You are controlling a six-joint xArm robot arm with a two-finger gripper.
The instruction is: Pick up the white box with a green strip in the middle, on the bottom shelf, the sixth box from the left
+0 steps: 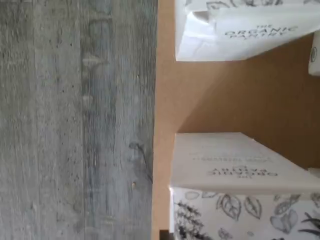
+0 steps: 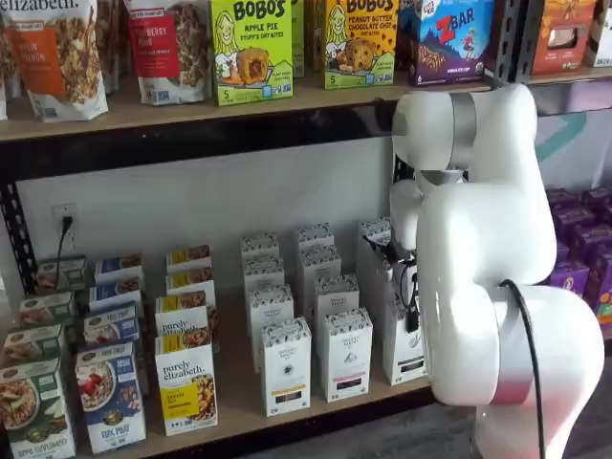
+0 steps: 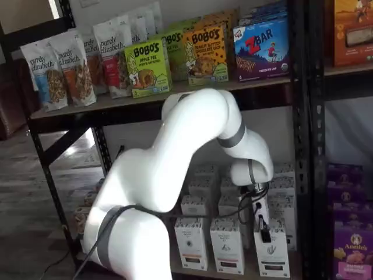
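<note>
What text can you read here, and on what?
"BOBO'S APPLE PIE": green box.
"BOBO'S PEANUT BUTTER": orange box.
"ZBAR": blue box.
"purely elizabeth.": granola bag and yellow box.
"ORGANIC PANTRY": white box.
White boxes' labels on the bottom shelf: too small.

Wrist view: close, looking down past the bottom shelf (image 1: pixel 165 100) edge onto white boxes (image 1: pixel 235 165) and grey floor (image 1: pixel 75 120). Shelf views: fixed, frontal, one angled; both share the arm (image 2: pixel 488 239), bottom shelf and Bobo's boxes (image 3: pixel 148 67).
</note>
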